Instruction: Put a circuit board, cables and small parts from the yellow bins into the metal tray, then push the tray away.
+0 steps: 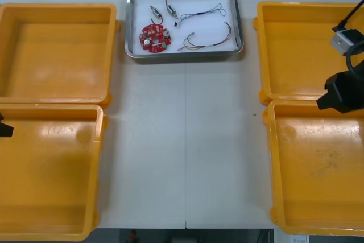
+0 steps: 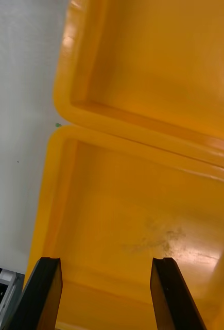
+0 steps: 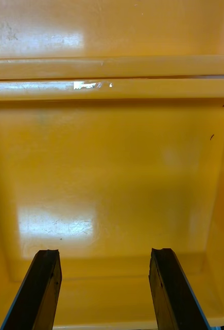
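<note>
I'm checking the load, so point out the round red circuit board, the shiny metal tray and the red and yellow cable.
Round red circuit board (image 1: pixel 154 37), front view, centre of the board.
Shiny metal tray (image 1: pixel 183 54), front view, its near rim.
Red and yellow cable (image 1: pixel 215 44), front view, middle of its run.

L arm (image 1: pixel 3 130) nearly all beyond front-view edge; R arm (image 1: pixel 343 91), near yellow bins (image 1: pixel 100 169) partly.

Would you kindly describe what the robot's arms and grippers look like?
The right gripper and left gripper each have two flat black fingers, the left's edged blue. The right arm is black, carrying a light grey box with a black cable.
</note>
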`<state>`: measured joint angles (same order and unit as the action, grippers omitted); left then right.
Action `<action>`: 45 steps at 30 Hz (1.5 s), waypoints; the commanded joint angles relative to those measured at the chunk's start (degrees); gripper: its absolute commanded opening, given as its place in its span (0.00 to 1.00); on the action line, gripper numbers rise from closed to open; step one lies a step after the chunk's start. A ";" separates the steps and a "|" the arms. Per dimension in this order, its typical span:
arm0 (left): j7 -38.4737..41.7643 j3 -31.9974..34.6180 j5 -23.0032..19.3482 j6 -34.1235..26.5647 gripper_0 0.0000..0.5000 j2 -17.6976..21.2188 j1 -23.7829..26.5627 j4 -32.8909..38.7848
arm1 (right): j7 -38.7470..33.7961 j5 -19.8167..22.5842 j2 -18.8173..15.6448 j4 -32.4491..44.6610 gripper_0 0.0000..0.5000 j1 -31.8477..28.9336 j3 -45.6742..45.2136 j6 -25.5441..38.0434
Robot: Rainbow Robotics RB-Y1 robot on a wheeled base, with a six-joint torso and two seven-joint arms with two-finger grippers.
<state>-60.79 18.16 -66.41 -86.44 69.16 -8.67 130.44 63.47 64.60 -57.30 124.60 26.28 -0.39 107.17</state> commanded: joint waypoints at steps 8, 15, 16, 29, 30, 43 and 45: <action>-2.58 -0.41 -0.39 -0.31 1.00 2.20 -0.30 0.78 | 0.26 -1.84 -0.97 1.78 1.00 -11.60 -12.62 0.58; -2.58 -0.41 -0.39 -0.31 1.00 2.20 -0.30 0.78 | 0.78 -5.36 1.40 0.03 1.00 -13.71 -12.62 -1.00; -2.58 -0.41 -0.39 -0.31 1.00 2.20 -0.30 0.78 | 0.87 -5.45 1.93 -0.41 1.00 -13.89 -12.62 -1.53; -2.58 -0.41 -0.39 -0.31 1.00 2.20 -0.30 0.78 | 0.96 -7.20 5.98 -1.64 1.00 -16.70 -12.62 -4.51; -2.58 -0.41 -0.39 -0.31 1.00 2.20 -0.30 0.78 | 0.96 -7.20 6.15 -1.56 1.00 -16.87 -12.62 -4.51; -2.58 -0.41 -0.39 -0.31 1.00 2.20 -0.30 0.78 | 1.05 -8.08 6.59 -1.56 1.00 -18.98 -12.62 -4.51; -2.58 -0.41 -0.39 -0.31 1.00 2.20 -0.30 0.78 | 1.05 -8.08 6.59 -1.56 1.00 -18.98 -12.62 -4.51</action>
<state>-60.79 18.16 -66.41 -86.44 69.16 -8.67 130.44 63.49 56.84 -51.36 122.88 8.19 -11.48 103.10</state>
